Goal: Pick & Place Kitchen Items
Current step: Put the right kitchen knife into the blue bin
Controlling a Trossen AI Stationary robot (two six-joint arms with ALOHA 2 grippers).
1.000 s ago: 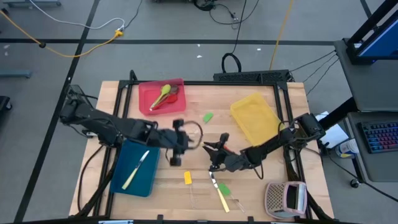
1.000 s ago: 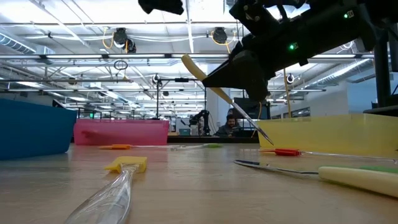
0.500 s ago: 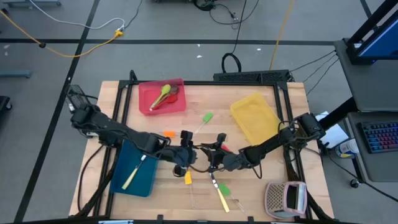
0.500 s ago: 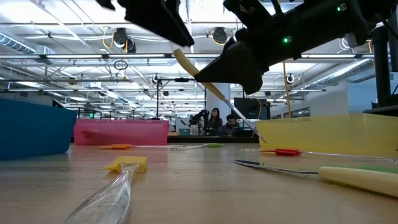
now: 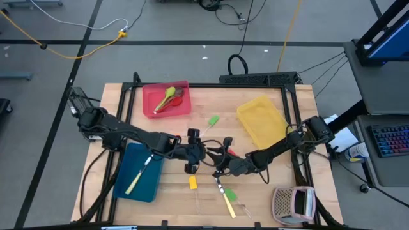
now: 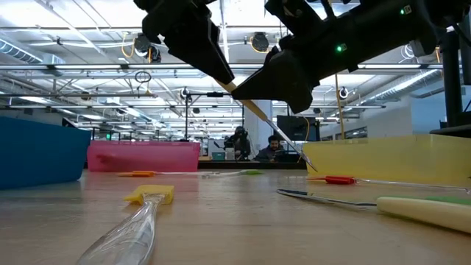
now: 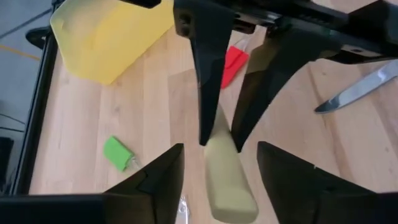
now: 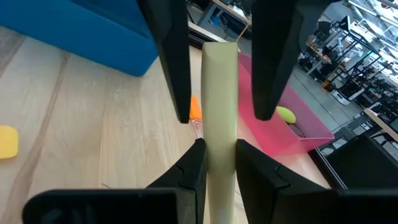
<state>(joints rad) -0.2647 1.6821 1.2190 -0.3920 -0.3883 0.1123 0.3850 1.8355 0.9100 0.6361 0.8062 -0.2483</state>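
Hovering mid-surface, the right claw (image 5: pixel 218 164) grips a cream-handled knife (image 8: pixel 219 93) whose handle points toward nine o'clock, straight between the released fingers of the nearer left claw (image 5: pixel 199 155).

No legible text, labels, brands, numbers or signs on any surface, tray, utensil or arm; background room signage too small to read.
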